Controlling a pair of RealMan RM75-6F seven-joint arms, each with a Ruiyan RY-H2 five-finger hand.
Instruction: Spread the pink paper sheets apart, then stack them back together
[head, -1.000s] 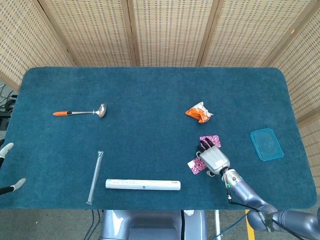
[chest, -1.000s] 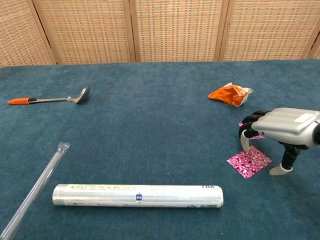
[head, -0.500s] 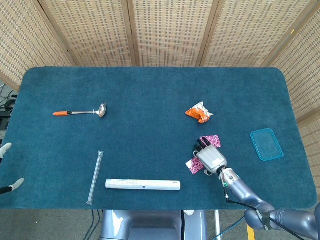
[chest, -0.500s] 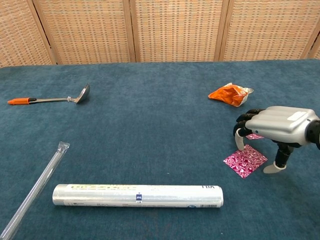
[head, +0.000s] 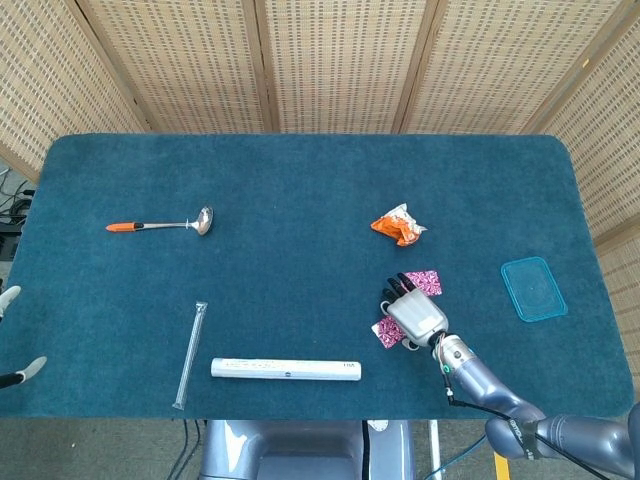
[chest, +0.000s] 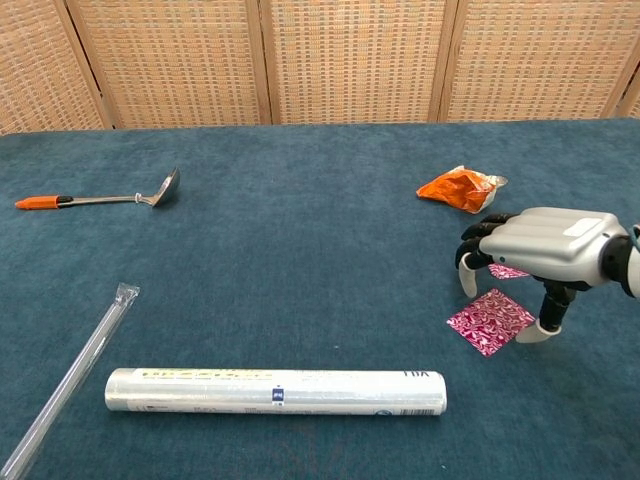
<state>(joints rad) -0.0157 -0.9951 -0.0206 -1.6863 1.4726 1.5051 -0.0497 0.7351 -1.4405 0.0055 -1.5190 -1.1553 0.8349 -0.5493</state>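
Observation:
Two pink patterned paper sheets lie apart on the blue table at the right front. The near sheet (chest: 490, 320) (head: 384, 331) is flat, partly under my right hand (chest: 545, 250) (head: 415, 313). This hand arches over it with fingers bent down and apart; a fingertip (chest: 467, 284) stands at the sheet's far edge and the thumb tip touches its right corner. The far sheet (head: 422, 281) (chest: 508, 271) shows just behind the hand. Only two pale fingertips of my left hand (head: 8, 298) show at the left edge of the head view, spread and holding nothing.
An orange crumpled packet (head: 398, 225) lies behind the sheets. A teal lid (head: 533, 288) is at the far right. A boxed roll (head: 285, 369) and a clear tube (head: 189, 353) lie near the front edge. A ladle with an orange handle (head: 160, 224) lies at the left.
My right hand has slid left across the near sheet, and that sheet has shifted slightly left, further from the far one. The left hand has barely moved.

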